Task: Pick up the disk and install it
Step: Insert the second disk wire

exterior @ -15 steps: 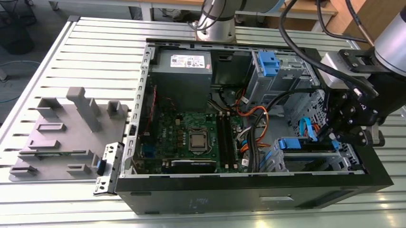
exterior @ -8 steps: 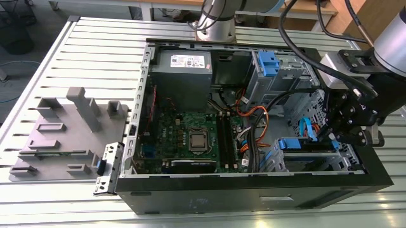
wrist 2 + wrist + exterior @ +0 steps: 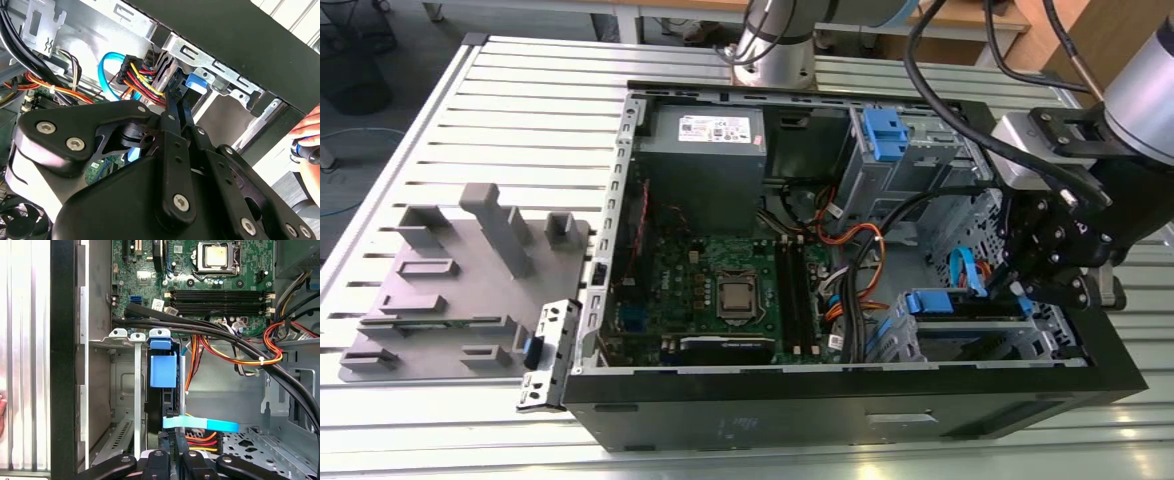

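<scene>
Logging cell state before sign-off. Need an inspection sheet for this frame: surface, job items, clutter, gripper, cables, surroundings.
Surface: slatted metal table; the open computer case lies on its side on it.
Job's things: the disk stands on edge in a bay slot near the case wall, with its blue carrier tab showing.
Clutter: grey moulded fixture on the table, at the exterior view's left of the case.
Gripper: the gripper reaches into the case at the disk's bay.
Cables: a black bundle and orange-red wires run beside the bay; a flat blue cable crosses by the disk's end near the gripper.
Surroundings: a person's hand outside the case wall.
</scene>
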Robot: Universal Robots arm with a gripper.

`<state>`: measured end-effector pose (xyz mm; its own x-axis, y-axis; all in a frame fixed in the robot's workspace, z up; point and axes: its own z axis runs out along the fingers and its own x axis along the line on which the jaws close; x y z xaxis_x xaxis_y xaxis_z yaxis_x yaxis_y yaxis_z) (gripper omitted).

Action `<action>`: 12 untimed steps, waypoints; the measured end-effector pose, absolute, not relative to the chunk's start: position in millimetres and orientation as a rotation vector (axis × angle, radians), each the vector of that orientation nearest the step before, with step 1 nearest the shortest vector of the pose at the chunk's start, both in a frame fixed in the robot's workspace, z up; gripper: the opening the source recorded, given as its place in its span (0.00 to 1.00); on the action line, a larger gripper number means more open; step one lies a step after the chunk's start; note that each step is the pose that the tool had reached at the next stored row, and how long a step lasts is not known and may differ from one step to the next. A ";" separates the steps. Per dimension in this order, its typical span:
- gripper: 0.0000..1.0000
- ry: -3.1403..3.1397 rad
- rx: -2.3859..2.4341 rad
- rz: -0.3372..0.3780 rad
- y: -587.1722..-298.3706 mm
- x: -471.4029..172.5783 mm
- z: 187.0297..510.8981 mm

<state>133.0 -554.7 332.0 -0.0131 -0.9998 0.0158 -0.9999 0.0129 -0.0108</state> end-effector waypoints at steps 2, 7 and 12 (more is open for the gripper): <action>0.16 -2.233 2.204 0.030 -554.7 133.0 332.0; 0.16 -2.233 2.205 0.029 -554.7 133.0 330.8; 0.16 -2.233 2.204 0.030 -554.7 133.0 330.0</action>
